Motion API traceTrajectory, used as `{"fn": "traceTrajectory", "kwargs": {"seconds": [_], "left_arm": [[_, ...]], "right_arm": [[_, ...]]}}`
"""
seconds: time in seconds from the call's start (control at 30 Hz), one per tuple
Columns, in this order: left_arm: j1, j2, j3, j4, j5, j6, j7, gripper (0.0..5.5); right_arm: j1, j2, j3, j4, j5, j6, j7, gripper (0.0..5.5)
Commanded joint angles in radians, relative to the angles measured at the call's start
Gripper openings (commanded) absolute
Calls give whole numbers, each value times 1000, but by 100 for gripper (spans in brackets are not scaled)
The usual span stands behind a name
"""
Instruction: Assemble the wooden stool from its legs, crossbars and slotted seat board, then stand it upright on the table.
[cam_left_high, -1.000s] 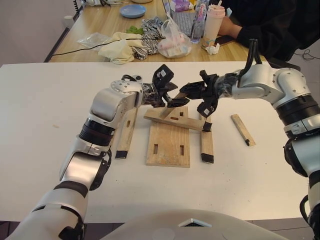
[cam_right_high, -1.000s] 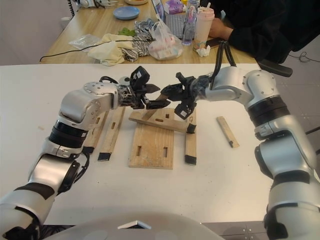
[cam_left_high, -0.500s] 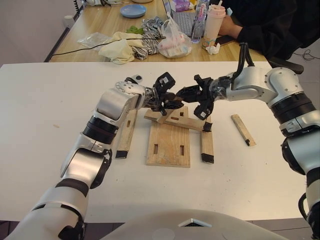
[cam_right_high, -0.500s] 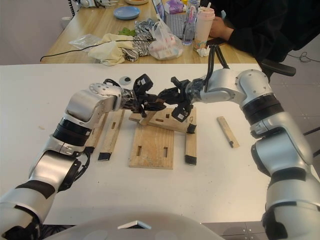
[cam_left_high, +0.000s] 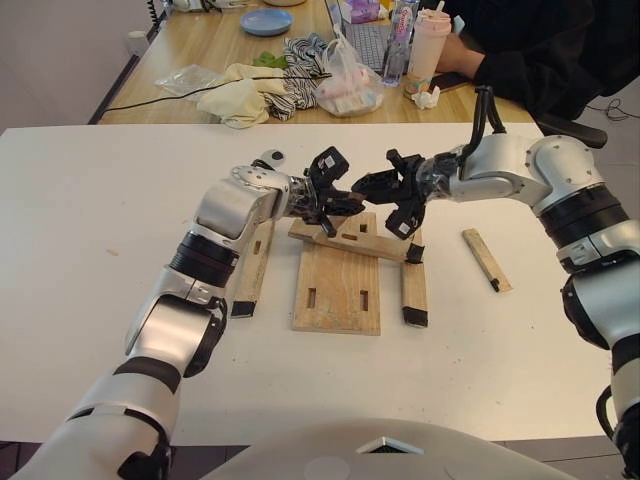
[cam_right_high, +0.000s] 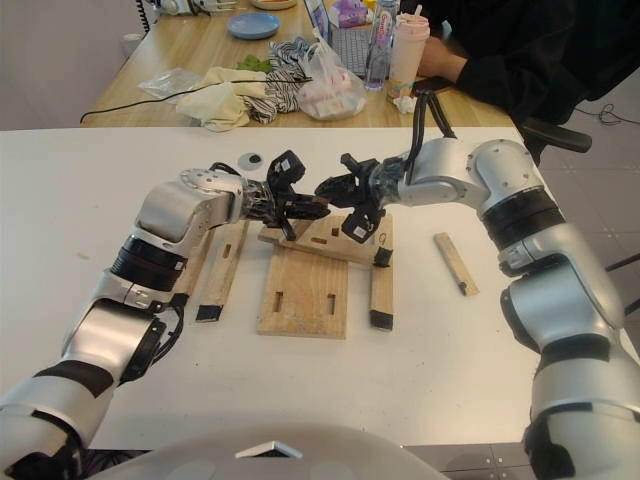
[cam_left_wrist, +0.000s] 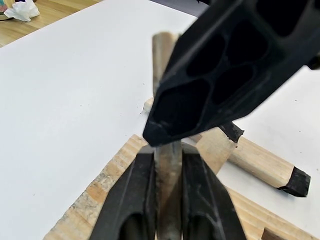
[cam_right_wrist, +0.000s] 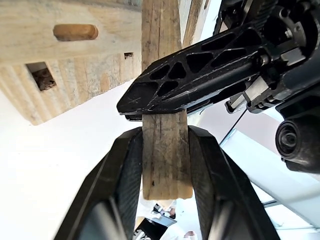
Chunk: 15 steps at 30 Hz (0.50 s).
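The slotted seat board (cam_left_high: 335, 295) lies flat at the table's middle. A slotted leg (cam_left_high: 365, 243) lies slanted across its far end. Just above that leg, my left gripper (cam_left_high: 338, 205) and right gripper (cam_left_high: 372, 186) meet tip to tip. Both are shut on one short wooden crossbar (cam_left_wrist: 167, 200), which the right wrist view shows as a flat stick (cam_right_wrist: 164, 145) clamped between the right fingers (cam_right_wrist: 125, 165). The crossbar slants down toward the leg.
Two more legs (cam_left_high: 253, 268) lie left of the board under my left arm. Another leg (cam_left_high: 413, 292) lies along its right side, and a short crossbar (cam_left_high: 486, 259) farther right. A second table (cam_left_high: 180, 50) with clothes, bags and bottles stands behind.
Both grippers have drawn closer together and sunk slightly toward the slanted leg. The crossbar between them has come down with them.
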Motion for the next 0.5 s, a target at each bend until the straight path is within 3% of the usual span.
{"fn": "traceTrajectory", "kwargs": {"seconds": [0.03,0.2,0.3,0.37,0.43,0.5], "left_arm": [[-7,-21,73,9,16,-44,75,37],[98,-70,311,-4,-42,-250,221,37],[254,-167,386,-118,-85,-372,311,37],[350,-227,399,-197,-126,-420,323,37],[405,-289,450,-238,-262,-405,282,37],[428,-260,447,-275,-375,-333,149,37]], "right_arm": [[4,17,-24,2,89,49,65,208],[47,-20,-157,43,311,252,188,287],[122,-24,-308,46,490,507,231,291],[205,12,-408,-19,646,718,273,291],[324,74,-492,-184,949,1043,422,291],[377,96,-535,-312,1201,1274,560,291]]}}
